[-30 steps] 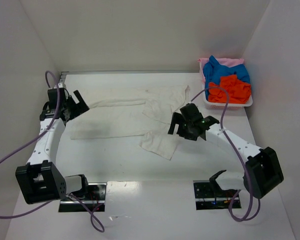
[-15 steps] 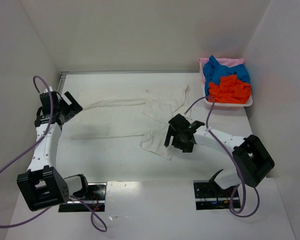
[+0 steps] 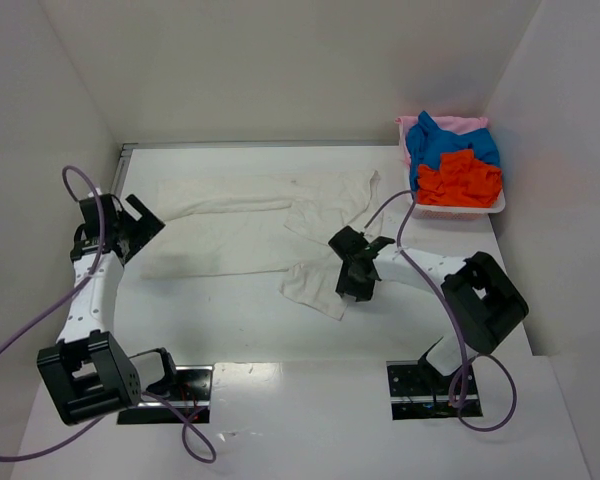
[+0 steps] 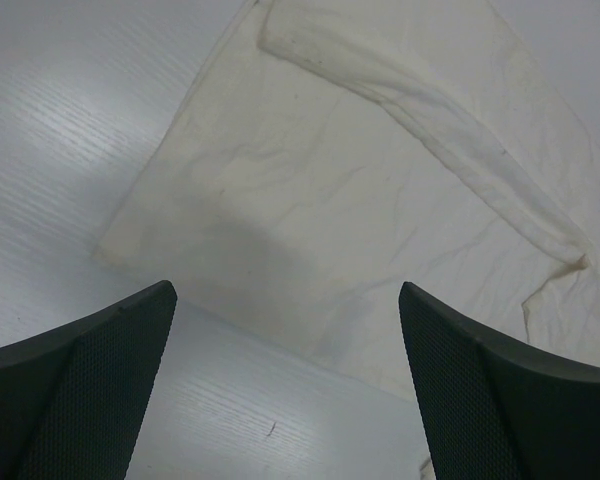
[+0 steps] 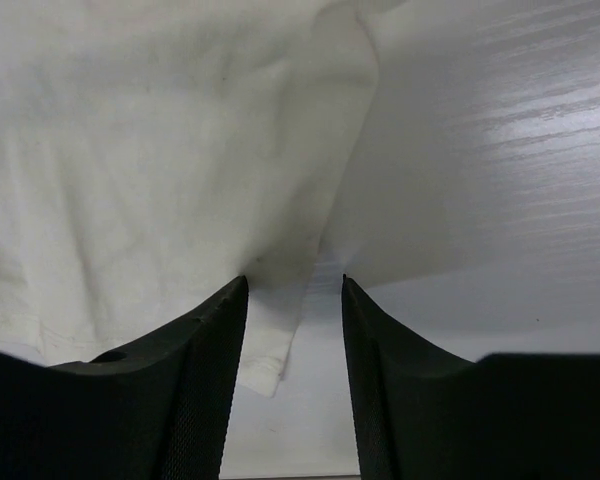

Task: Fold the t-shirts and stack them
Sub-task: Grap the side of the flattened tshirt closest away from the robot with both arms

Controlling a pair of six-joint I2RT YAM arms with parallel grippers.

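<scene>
Broadly, the off-white t-shirt (image 3: 250, 230) is the biggest thing on the counter (image 3: 240, 330). It lies spread out and part-folded, well to the left of the white tray (image 3: 458, 209), with its near flap angled toward the arms. It looks thin, limp and light. It will likely sag and slide rather than keep a shape, so a hem or corner is the sensible place to take it, lifted low so the fold does not spill.

Inside the tray sits a crumpled heap: one blue t-shirt (image 3: 442, 140) on top, one orange-red t-shirt (image 3: 462, 180) at the near side, and one pale pink t-shirt (image 3: 458, 123) showing at the far rim. That makes four shirts in all, and one tray.

Of the two pincers, the right pincer (image 5: 295, 285) is the one nearer the tray. It is down at the off-white shirt's tray-side edge, partly open, with the hem between its jaws but not visibly pinched. The left pincer (image 4: 287, 290), farthest from the tray, hangs wide open over the shirt's far-left corner and holds nothing.
</scene>
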